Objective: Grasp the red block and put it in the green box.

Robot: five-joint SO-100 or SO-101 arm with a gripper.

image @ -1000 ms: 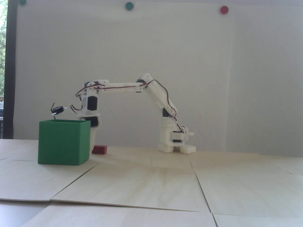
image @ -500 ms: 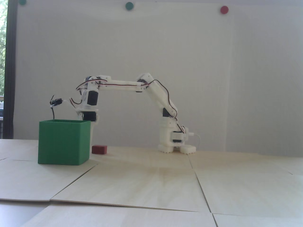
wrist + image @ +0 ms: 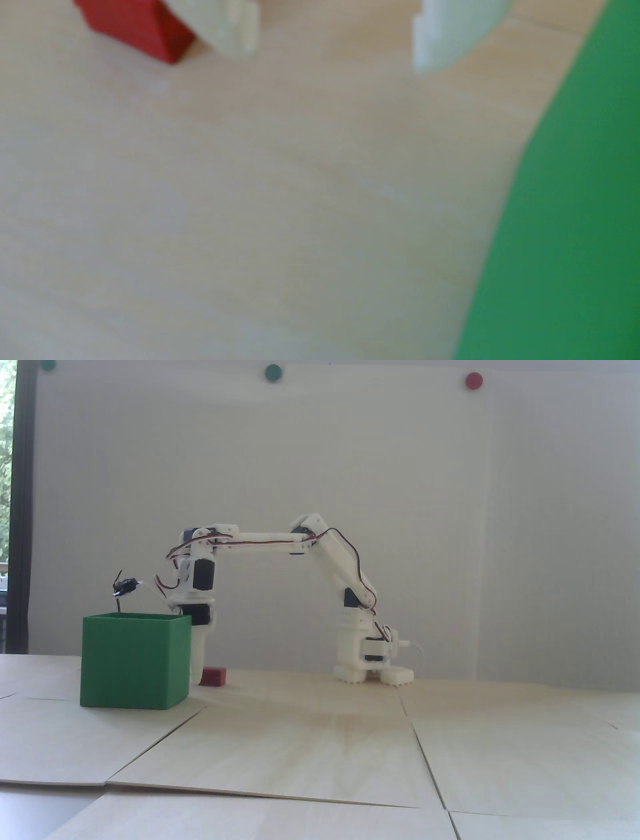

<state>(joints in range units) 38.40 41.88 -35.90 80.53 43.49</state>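
The pincer (image 3: 332, 62) is hanging low over the table (image 3: 242, 207) with its fingers spread apart and nothing between them; in the wrist view the block (image 3: 138, 27) is lying just outside the left finger (image 3: 228, 31), apparently touching it, rather than in the gap; the box (image 3: 571, 225) is standing close beyond the right finger (image 3: 450, 34), leaving a tight lane to work in. In the fixed view the pincer (image 3: 199, 672) is pointing straight down beside the box (image 3: 135, 660), with the block (image 3: 214, 676) on the table at its tip; the vertical pose is likely keeping the arm (image 3: 265, 540) clear of the box wall; the grasp is not yet made, and the pincer probably needs shifting toward the block.
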